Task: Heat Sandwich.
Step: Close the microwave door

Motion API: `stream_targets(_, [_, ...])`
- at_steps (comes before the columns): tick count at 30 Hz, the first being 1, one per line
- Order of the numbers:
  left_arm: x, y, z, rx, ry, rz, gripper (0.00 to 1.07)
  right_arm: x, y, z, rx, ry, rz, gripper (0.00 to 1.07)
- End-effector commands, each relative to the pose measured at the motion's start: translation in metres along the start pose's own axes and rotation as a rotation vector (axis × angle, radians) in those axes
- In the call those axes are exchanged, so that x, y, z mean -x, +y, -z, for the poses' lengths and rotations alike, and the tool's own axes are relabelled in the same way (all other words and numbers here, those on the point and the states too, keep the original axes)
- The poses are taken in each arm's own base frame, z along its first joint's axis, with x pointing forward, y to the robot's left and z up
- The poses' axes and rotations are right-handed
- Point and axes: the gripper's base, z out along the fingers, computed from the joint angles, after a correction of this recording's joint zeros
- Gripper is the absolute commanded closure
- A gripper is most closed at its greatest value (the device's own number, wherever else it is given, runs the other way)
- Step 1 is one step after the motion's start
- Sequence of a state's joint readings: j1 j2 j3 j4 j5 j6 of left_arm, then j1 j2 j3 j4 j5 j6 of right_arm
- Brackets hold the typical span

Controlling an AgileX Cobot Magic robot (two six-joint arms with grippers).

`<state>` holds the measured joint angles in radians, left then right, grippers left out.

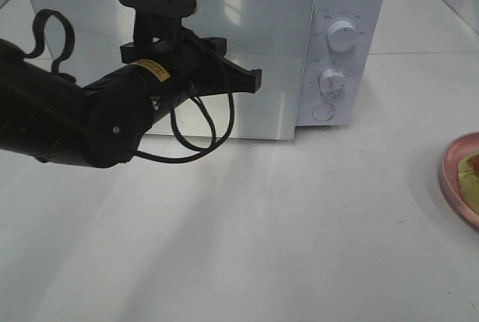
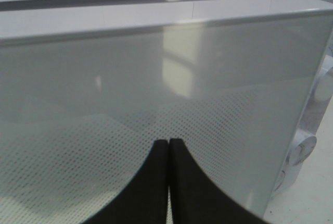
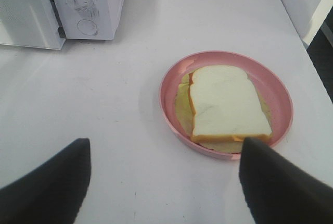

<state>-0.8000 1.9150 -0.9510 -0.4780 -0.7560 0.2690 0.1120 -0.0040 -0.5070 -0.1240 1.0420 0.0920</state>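
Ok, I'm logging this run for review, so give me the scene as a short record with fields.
microwave: door slightly ajar
left end effector: shut, tips at the door, holding nothing
right end effector: open, above the table near the plate
sandwich: on the pink plate, untouched

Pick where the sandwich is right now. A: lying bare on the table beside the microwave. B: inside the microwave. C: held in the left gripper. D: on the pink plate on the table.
D: the sandwich lies on the pink plate on the table, in front of the open right gripper, while the left gripper is shut and empty in front of the microwave door.
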Motion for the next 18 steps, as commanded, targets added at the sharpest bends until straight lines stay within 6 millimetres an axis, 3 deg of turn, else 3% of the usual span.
stream_targets(1, [0.004,-0.008,-0.009,-0.004,-0.006,0.009,1.06,-0.002,0.000,0.003,-0.005,-0.031,0.002,0.31])
stream_targets(18, [0.006,-0.016,-0.044,0.039,0.048,0.013,1.06,-0.002,0.000,0.003,-0.005,-0.030,0.003,0.31])
